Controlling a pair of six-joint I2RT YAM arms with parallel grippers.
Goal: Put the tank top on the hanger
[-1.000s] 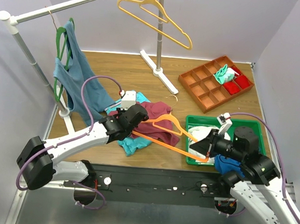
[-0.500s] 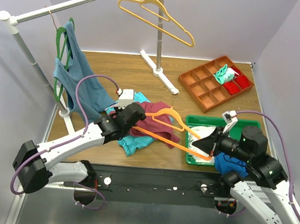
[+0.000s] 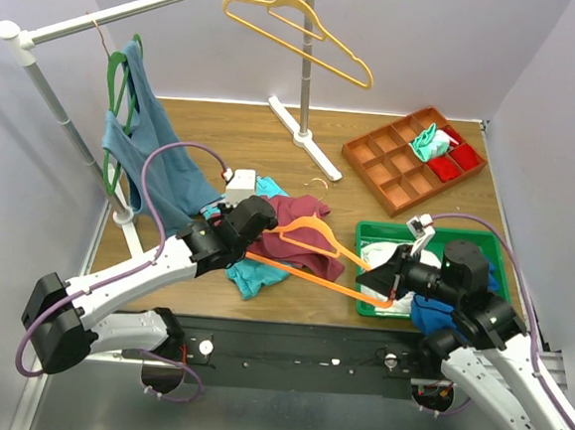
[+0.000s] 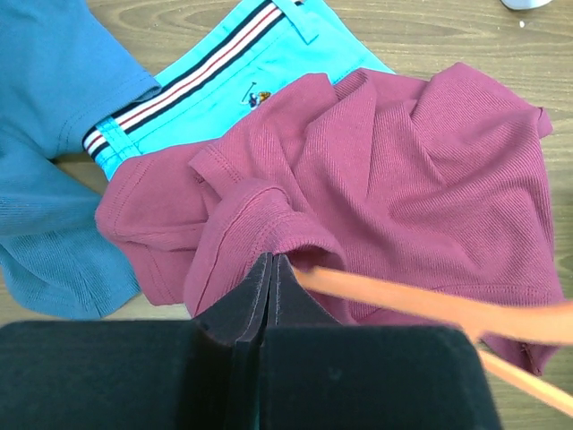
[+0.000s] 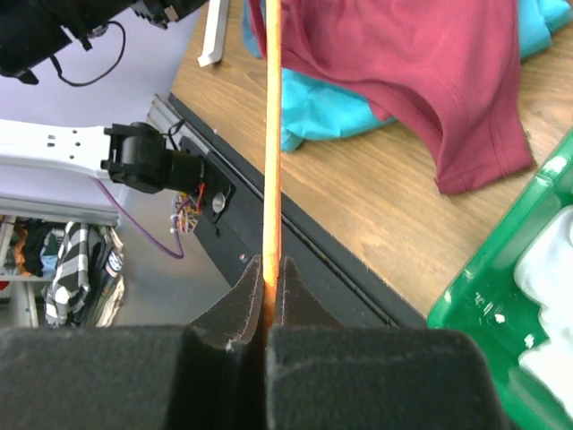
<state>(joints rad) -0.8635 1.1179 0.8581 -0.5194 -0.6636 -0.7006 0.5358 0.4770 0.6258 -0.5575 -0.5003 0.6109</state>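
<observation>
The tank top (image 4: pixel 385 170) lies bunched up near the front edge of the table (image 3: pixel 234 131), a bit left of the middle. It sits on a turquoise garment (image 4: pixel 233 63). The left gripper (image 4: pixel 271 269) pinches a fold of the top, squeezed tight. The hanger (image 5: pixel 272 134) crosses the top right beside those fingers. The right gripper (image 5: pixel 271 269) squeezes the hanger's thin bar by the green tray (image 3: pixel 376 228).

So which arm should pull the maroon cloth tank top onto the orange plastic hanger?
Probably left: the left gripper pinches the tank top beside the hanger, whose bar the right gripper clamps.
</observation>
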